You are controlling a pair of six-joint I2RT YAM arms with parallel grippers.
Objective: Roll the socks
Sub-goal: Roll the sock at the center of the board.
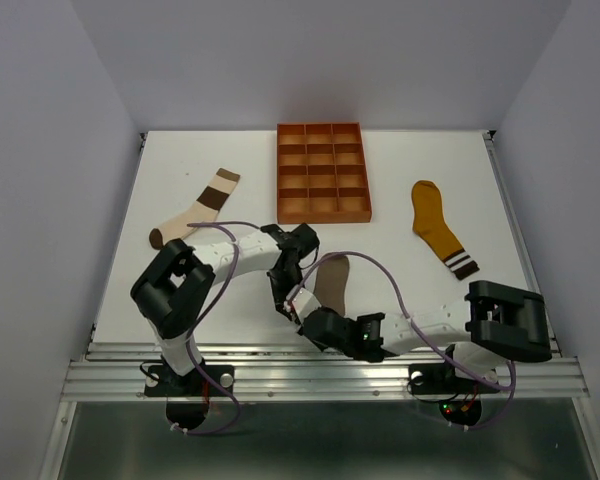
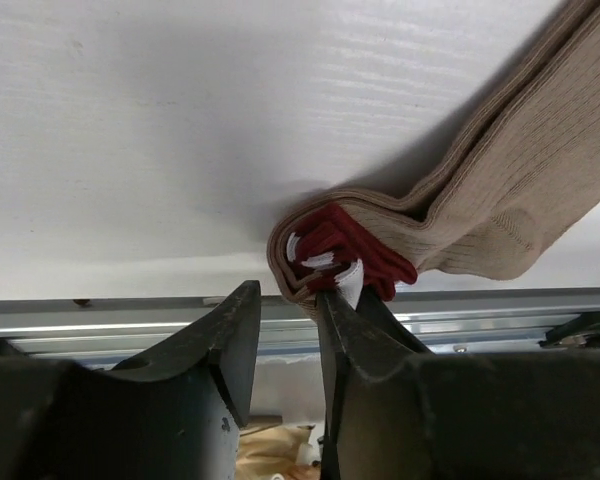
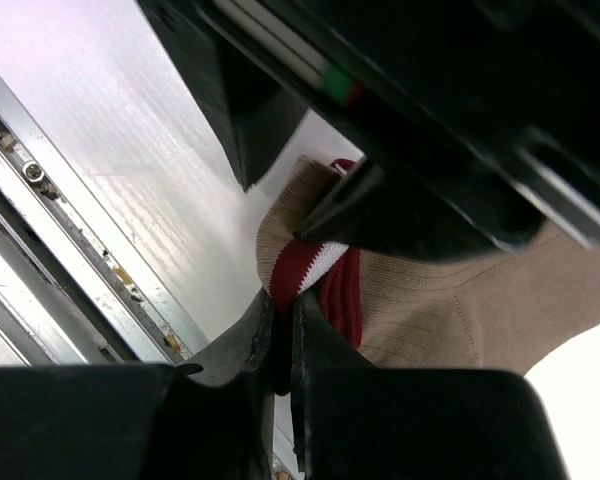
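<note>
The right pincer point(image 3: 280, 312) was closed tight on the maroon-and-white striped cuff of the soft taupe ribbed sock point(image 3: 450, 300), which lay by the middle of the white worktop's point(image 1: 410, 150) near edge, its cuff curled over. The left pincer point(image 2: 285, 300) stood partly open, holding nothing, one fingertip touching that curl. The right arm lay low, stretched leftward along the near edge, while the left arm was folded, elbow raised, forearm reaching rightward.
</note>
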